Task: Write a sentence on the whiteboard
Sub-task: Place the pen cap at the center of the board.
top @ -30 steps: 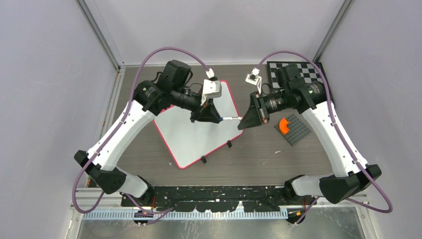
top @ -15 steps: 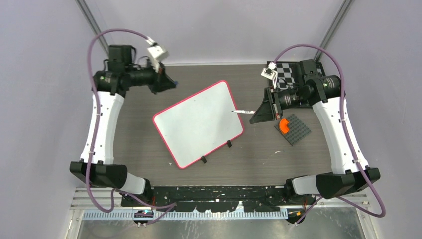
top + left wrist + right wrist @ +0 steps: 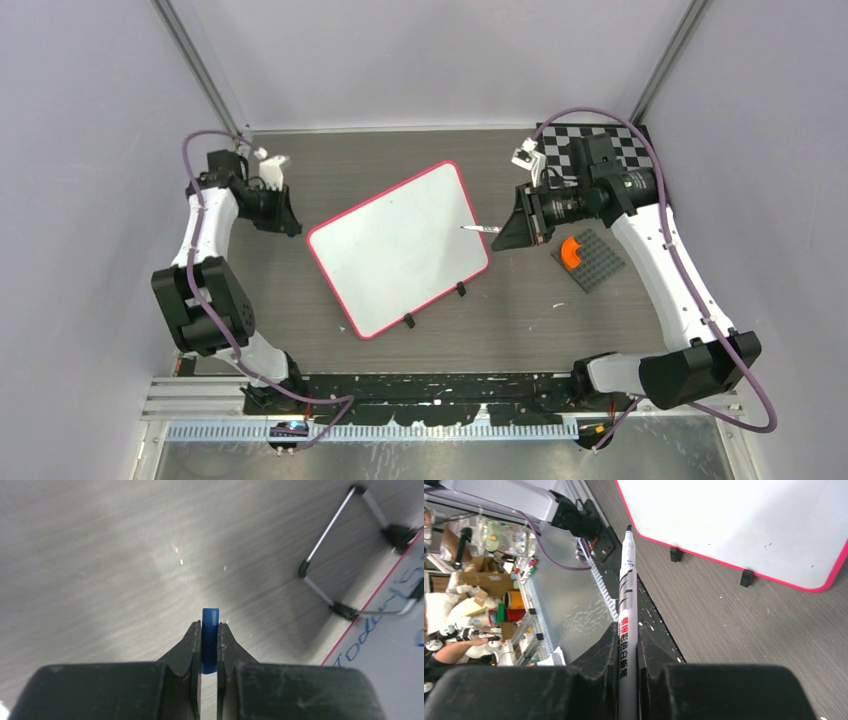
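Observation:
The whiteboard (image 3: pixel 400 255) is propped at a shallow tilt mid-table, white with a pink rim and two black clips on its near edge. Its face looks blank in the top view. My right gripper (image 3: pixel 513 232) is shut on a white marker (image 3: pixel 628 595), uncapped, its blue tip (image 3: pixel 465 227) over the board's right edge. In the right wrist view the board (image 3: pixel 734 520) lies beyond the tip. My left gripper (image 3: pixel 288 218) is left of the board, shut on the blue marker cap (image 3: pixel 210 640). In the left wrist view the board's corner (image 3: pixel 400 650) carries blue strokes I cannot read.
A black-and-white checkerboard (image 3: pixel 590 145) lies at the back right. A grey baseplate (image 3: pixel 595 262) with an orange piece (image 3: pixel 572 250) sits under the right arm. A wire stand (image 3: pixel 325 555) with black ends sits by the board's edge. A black rail (image 3: pixel 430 385) runs along the near edge.
The grippers were together over the board. My left arm has swung far left with the cap and come down beside the board's left corner. My right gripper keeps the marker at the board's right edge.

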You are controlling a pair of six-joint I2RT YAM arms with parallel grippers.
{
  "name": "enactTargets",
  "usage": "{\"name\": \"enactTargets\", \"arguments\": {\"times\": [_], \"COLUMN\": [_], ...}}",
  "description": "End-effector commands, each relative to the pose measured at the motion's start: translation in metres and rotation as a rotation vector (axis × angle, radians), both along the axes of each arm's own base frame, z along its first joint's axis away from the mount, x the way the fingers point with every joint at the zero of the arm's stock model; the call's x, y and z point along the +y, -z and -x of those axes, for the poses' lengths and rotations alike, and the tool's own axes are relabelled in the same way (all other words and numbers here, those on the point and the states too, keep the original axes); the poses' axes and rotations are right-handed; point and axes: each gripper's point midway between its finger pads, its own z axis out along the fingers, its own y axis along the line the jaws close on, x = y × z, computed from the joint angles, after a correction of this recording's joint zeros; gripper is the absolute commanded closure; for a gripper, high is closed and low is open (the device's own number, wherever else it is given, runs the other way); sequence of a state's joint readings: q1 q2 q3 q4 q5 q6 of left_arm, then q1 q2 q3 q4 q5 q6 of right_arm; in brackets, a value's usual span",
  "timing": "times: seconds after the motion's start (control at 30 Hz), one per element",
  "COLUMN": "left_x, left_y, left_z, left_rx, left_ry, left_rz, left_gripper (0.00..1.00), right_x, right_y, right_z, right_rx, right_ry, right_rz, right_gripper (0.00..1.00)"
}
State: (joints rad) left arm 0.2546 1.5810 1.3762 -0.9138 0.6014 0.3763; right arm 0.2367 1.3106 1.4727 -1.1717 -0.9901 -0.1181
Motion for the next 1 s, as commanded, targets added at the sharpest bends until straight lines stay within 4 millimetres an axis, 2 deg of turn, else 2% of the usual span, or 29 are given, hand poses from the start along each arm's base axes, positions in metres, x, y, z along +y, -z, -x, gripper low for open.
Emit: {"name": "enactTargets", "arguments": {"times": [0.0, 0.13, 0.33, 0.67, 0.97], "left_x": [0.014, 0.019, 0.018, 0.014, 0.008], "left_y": [0.046, 0.085, 0.114, 0.136, 0.136], "left_z": [0.011, 0.023, 0.034, 0.045, 0.051], "left_rx": [0.081, 0.192, 0.277, 0.337, 0.359], "left_ry": [-0.014, -0.025, -0.021, 0.013, 0.041], "left_rz": [-0.088, -0.108, -0.106, -0.142, -0.157], "left_gripper": [1.00, 0.99, 0.96, 0.90, 0.73], "right_x": [0.006, 0.013, 0.024, 0.034, 0.035], "right_y": [0.002, 0.016, 0.025, 0.025, 0.025], "right_z": [-0.009, -0.005, 0.001, 0.000, 0.001], "right_rx": [-0.120, -0.156, -0.189, -0.187, -0.198], "right_ry": [0.026, 0.012, -0.026, -0.050, -0.069], "right_rz": [0.038, 0.093, 0.143, 0.146, 0.161], "right_gripper": [1.00, 1.00, 1.00, 1.00, 1.00]}}
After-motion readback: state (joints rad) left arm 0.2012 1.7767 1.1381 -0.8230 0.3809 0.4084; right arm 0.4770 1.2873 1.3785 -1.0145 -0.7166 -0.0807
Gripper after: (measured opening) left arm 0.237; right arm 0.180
